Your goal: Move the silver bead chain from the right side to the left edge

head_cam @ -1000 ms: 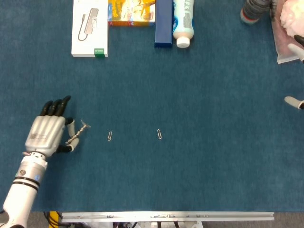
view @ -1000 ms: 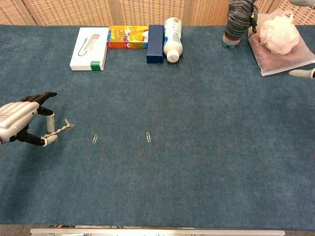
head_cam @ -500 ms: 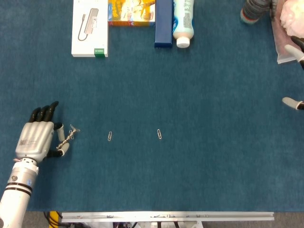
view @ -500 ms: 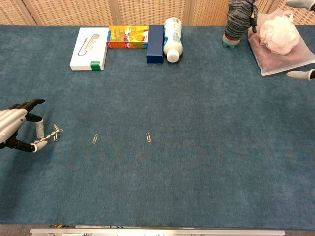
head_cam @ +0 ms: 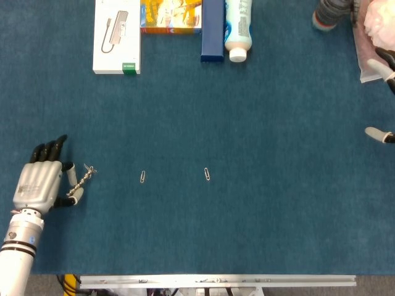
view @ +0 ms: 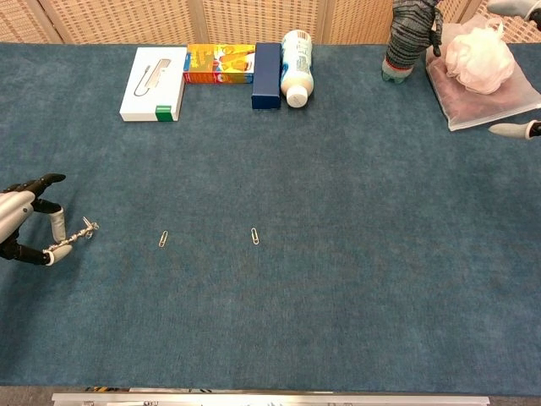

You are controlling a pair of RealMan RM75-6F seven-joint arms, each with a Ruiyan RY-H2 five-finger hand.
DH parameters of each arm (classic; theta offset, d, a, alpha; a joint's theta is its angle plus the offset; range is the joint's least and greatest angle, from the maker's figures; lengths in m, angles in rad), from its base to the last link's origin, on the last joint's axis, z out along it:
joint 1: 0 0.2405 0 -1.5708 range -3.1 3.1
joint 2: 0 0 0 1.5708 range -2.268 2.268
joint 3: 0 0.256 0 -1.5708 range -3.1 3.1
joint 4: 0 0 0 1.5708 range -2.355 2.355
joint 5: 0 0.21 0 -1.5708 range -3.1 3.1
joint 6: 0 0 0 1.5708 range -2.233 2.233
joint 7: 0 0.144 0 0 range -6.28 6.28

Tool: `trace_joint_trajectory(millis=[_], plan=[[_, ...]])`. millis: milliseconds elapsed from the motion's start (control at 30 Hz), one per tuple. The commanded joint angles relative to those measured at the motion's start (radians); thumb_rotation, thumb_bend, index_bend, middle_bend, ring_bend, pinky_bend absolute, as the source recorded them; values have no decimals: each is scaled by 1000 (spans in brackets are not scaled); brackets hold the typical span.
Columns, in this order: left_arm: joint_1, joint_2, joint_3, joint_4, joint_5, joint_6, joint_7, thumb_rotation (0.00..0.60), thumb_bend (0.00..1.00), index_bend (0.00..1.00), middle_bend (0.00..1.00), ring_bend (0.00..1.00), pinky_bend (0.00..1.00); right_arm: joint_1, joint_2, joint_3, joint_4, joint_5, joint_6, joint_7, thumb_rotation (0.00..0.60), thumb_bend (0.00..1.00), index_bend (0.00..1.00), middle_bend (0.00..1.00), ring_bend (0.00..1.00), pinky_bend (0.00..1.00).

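The silver bead chain [head_cam: 82, 178] is a short strand held at the far left of the blue table, pinched between the thumb and a finger of my left hand [head_cam: 41, 183]. In the chest view the chain [view: 78, 234] sticks out to the right of the left hand [view: 24, 226], just above the cloth. Whether it touches the table I cannot tell. Of my right hand only fingertips [head_cam: 381, 133] show at the right edge, also fingertips [view: 514, 129] in the chest view; they hold nothing visible.
Two paper clips [head_cam: 143, 177] [head_cam: 207, 174] lie on the blue cloth right of the chain. A white box [head_cam: 116, 36], colourful box [head_cam: 171, 15], navy box [head_cam: 212, 29] and white bottle [head_cam: 238, 28] line the back. A bag with a pink puff [view: 482, 68] sits back right.
My left hand has moved left toward the table's left edge, carrying the bead chain with it. The right hand's fingertips have stayed almost still.
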Motion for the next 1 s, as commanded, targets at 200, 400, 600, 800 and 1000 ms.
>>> trace_joint_trajectory(millis=[200, 400, 600, 800, 1000], plan=[[-3, 39, -58, 1, -21, -3, -46, 600, 300, 585, 0, 0, 18, 1, 4, -1, -13, -2, -3, -12, 600, 0, 70, 24, 0, 94], [-32, 53, -136, 69, -109, -59, -99, 600, 300, 400, 0, 0, 18, 0, 12, 1, -30, -1, -2, -25, 600, 0, 70, 24, 0, 94], [-20, 57, -164, 84, -121, -24, -109, 600, 223, 0, 0, 0, 18, -9, 24, 3, -45, 8, 4, -38, 600, 0, 70, 25, 0, 94], [25, 107, -185, 23, -24, 79, -198, 600, 206, 41, 0, 0, 20, -36, 42, 0, -65, 26, 20, -60, 600, 0, 70, 24, 0, 94], [60, 165, -184, 1, 88, 181, -207, 600, 206, 168, 0, 0, 21, -86, 60, -2, -87, 77, 35, -123, 600, 0, 70, 32, 0, 94]])
